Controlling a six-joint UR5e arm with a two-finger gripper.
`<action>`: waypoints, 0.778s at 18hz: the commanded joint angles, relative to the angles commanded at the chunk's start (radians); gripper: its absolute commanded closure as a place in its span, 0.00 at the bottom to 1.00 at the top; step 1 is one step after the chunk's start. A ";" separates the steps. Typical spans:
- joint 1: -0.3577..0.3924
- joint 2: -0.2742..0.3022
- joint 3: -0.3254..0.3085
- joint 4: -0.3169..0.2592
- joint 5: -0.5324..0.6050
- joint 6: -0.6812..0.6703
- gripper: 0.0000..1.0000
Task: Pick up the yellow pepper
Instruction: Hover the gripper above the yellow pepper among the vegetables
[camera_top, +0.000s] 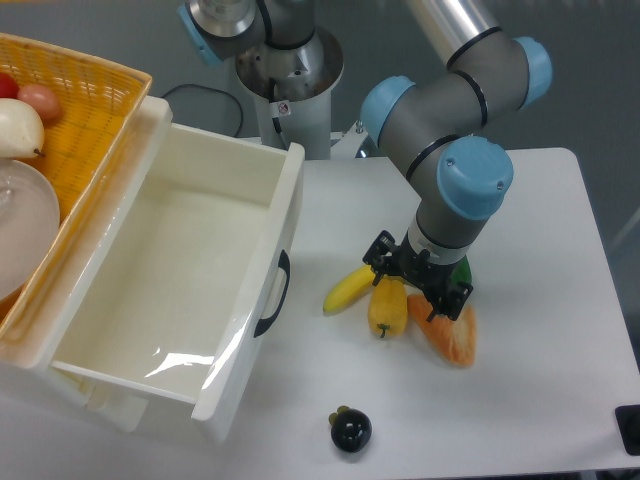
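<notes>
The yellow pepper (388, 307) lies on the white table, stubby and glossy, with its stem end pointing toward the front edge. My gripper (414, 281) hangs high above the table, its black fingers (379, 258) spread apart on either side, open and holding nothing. The pepper's upper end is partly hidden under the gripper. A paler curved banana (349, 289) touches the pepper's left side. An orange-brown bread loaf (451, 336) lies to its right.
A green item (463, 270) peeks out behind the gripper. A dark round fruit (351, 431) sits near the front edge. A white open bin (190, 280) with a black handle stands to the left, and a yellow basket (90, 110) with food sits behind it.
</notes>
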 joint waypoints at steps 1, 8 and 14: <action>0.000 0.000 -0.005 0.000 0.002 0.000 0.00; 0.002 0.003 -0.038 0.003 -0.003 -0.009 0.00; 0.015 -0.001 -0.084 0.057 -0.026 -0.165 0.00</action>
